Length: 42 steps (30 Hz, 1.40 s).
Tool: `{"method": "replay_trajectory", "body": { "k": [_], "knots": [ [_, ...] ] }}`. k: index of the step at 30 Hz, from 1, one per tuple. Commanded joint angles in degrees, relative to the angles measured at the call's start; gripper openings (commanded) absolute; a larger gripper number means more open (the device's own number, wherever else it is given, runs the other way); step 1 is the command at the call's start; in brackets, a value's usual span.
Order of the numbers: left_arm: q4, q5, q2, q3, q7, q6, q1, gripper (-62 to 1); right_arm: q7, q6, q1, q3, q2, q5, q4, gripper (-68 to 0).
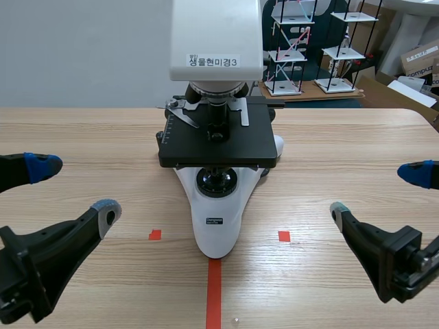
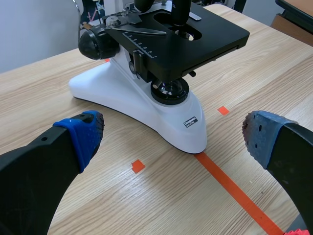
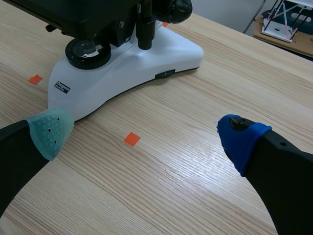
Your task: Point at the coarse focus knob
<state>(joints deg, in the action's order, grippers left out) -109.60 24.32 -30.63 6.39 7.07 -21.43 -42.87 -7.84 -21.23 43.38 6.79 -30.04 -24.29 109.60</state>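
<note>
A white microscope (image 1: 216,226) with a black stage (image 1: 226,145) stands at the table's middle, its foot toward me. In the left wrist view a large black focus knob (image 2: 97,43) sticks out of the microscope's side (image 2: 117,93), well ahead of my left gripper (image 2: 171,134). The right wrist view shows the matching black knob (image 3: 177,7) on the other side of the body (image 3: 146,73), far ahead of my right gripper (image 3: 145,133). Both grippers hang open low over the table, the left gripper (image 1: 74,190) left of the foot and the right gripper (image 1: 378,192) right of it, touching nothing.
Orange-red tape squares (image 1: 155,234) (image 1: 284,236) flank the microscope's foot, and a tape line (image 1: 214,295) runs from it toward me. Behind the table at the back right stand white rod-and-shelf models (image 1: 291,51) and cardboard boxes (image 1: 420,58).
</note>
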Motion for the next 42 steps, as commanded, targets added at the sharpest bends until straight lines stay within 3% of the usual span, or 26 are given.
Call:
{"method": "replay_trajectory", "body": {
  "k": [1,33,42],
  "knots": [
    [-0.72,0.52,0.13,0.48,0.79,-0.13,-0.11,-1.1,-0.85,0.22,-0.37,0.28,-0.74,-0.59,0.50,-1.8],
    [-0.72,0.52,0.13,0.48,0.79,-0.13,-0.11,-1.1,-1.14,0.20,-0.52,0.28,-0.76,0.28,0.50,-3.2],
    [-0.72,0.52,0.13,0.48,0.79,-0.13,-0.11,-1.1,-2.73,0.83,-3.65,0.35,-5.42,1.62,0.50,-35.0]
  ]
}}
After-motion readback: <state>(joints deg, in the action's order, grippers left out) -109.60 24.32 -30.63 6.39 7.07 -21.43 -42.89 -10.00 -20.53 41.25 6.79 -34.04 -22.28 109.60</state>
